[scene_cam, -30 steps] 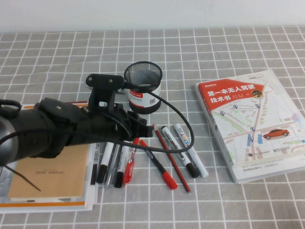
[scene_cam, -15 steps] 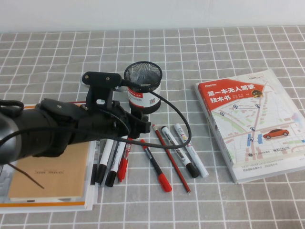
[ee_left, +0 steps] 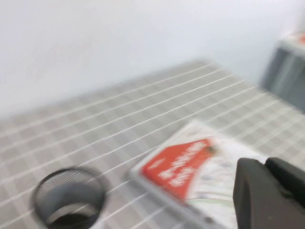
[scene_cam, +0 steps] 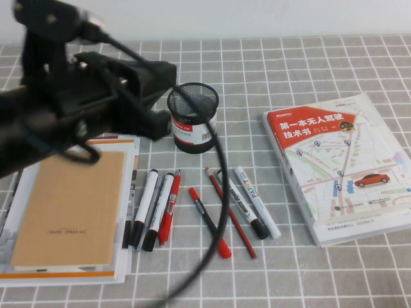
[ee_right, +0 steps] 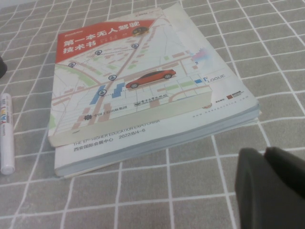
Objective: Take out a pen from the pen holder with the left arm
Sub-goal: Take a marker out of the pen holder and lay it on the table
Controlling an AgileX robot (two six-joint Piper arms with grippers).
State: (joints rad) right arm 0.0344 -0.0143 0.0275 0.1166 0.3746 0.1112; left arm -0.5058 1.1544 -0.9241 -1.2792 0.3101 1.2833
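Presently we list, from the jaws outward:

- Left gripper (ee_left: 266, 167): jaws together, clamped on nothing. It hangs high over the left of the bench (scene_cam: 289, 64), up beside the pen holder (scene_cam: 192, 122) and not touching it.
- Right gripper (ee_right: 265, 155): jaws appear together and empty, low over the bench just off the near corner of the book (ee_right: 143, 81).
- Pen holder: black mesh cup, upright, at mid-bench. We see no pen in it, and the left wrist view, though blurred, agrees.
- Pens, all flat on the bench near the holder:
  - two black-capped markers (scene_cam: 144, 208)
  - a red pen (scene_cam: 169, 208)
  - a red-capped pen (scene_cam: 209, 223)
  - a red pencil (scene_cam: 230, 215)
  - two more markers (scene_cam: 252, 205)
- Brown notebook (scene_cam: 70, 208): left of the pens.

Step in hand, as we judge it: the removal looks done, since nothing is held and nothing is left to draw. The next move calls only for carrying the arm away clear of the holder's rim.
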